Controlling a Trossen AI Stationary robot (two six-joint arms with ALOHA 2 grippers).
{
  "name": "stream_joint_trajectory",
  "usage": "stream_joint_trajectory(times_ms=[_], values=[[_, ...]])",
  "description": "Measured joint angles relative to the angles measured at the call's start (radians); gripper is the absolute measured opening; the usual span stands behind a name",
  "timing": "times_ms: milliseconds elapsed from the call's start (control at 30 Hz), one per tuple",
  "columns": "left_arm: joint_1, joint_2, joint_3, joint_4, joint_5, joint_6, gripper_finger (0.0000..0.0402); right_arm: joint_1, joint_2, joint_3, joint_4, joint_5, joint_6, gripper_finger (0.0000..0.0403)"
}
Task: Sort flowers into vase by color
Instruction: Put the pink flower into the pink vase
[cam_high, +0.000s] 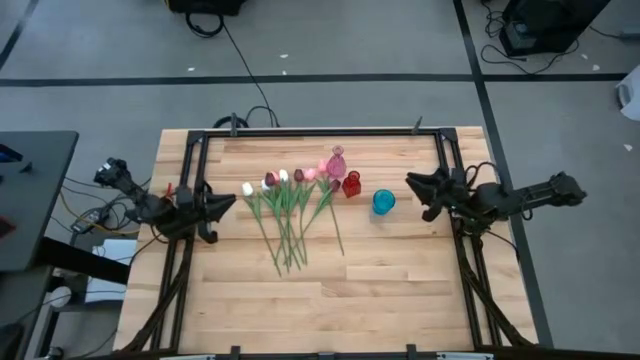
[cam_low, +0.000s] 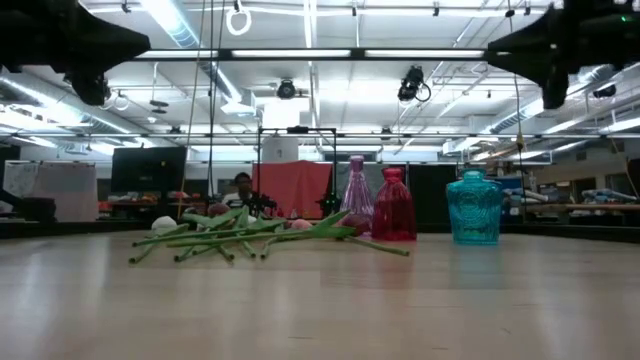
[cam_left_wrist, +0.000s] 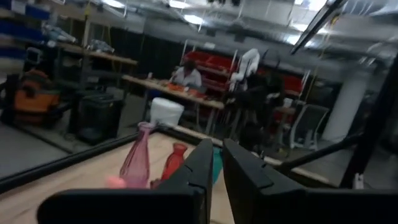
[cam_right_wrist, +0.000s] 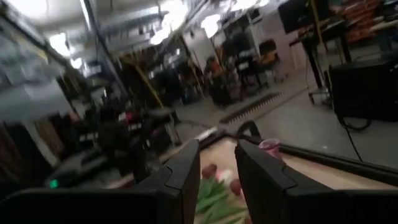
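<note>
Several artificial tulips (cam_high: 290, 215) lie in a loose bunch on the table's middle, with white, pink and dark red heads toward the far edge and green stems fanning toward the near edge (cam_low: 240, 235). A pink vase (cam_high: 337, 162), a red vase (cam_high: 351, 184) and a teal vase (cam_high: 384, 201) stand upright to their right. My left gripper (cam_high: 228, 204) hovers left of the bunch, raised above the table, its fingers almost together and holding nothing (cam_left_wrist: 217, 165). My right gripper (cam_high: 413, 186) hovers right of the teal vase, slightly open and empty (cam_right_wrist: 217, 165).
The black frame rails (cam_high: 320, 133) run along the table's far edge and down both sides by the arm bases. Bare wood lies on the near half of the table (cam_high: 320, 310). A person sits at a bench in the room beyond (cam_low: 240, 185).
</note>
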Motion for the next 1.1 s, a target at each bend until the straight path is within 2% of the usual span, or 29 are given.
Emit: stream_joint_trajectory(times_ms=[167, 400, 600, 733, 867, 967, 1033, 1100], values=[[0.039, 0.122, 0.086, -0.134, 0.000, -0.085, 0.0024, 0.000, 0.330, 0.194, -0.050, -0.039, 0.000, 0.0116], [0.099, 0.268, 0.160, -0.137, 0.000, -0.053, 0.0019, -0.002, 0.759, 0.515, -0.168, -0.031, 0.010, 0.0116], [0.106, 0.313, 0.165, -0.147, 0.033, -0.052, 0.0019, -0.021, 0.993, 0.749, -0.306, -0.031, 0.123, 0.0116], [0.106, 0.326, 0.165, -0.151, 0.036, -0.051, 0.0019, -0.026, 1.118, 0.845, -0.336, -0.050, 0.166, 0.0120], [0.106, 0.330, 0.165, -0.151, 0.037, -0.051, 0.0019, -0.032, 1.231, 0.911, -0.332, -0.081, 0.209, 0.0152], [0.104, 0.330, 0.165, -0.152, 0.039, -0.055, 0.0019, -0.054, 1.311, 0.933, -0.331, -0.129, 0.328, 0.0192], [0.103, 0.330, 0.156, -0.150, 0.065, -0.065, 0.0019, -0.077, 1.366, 0.943, -0.334, -0.201, 0.464, 0.0221], [0.103, 0.331, 0.150, -0.156, 0.101, -0.083, 0.0019, -0.107, 1.424, 0.956, -0.344, -0.324, 0.609, 0.0244]])
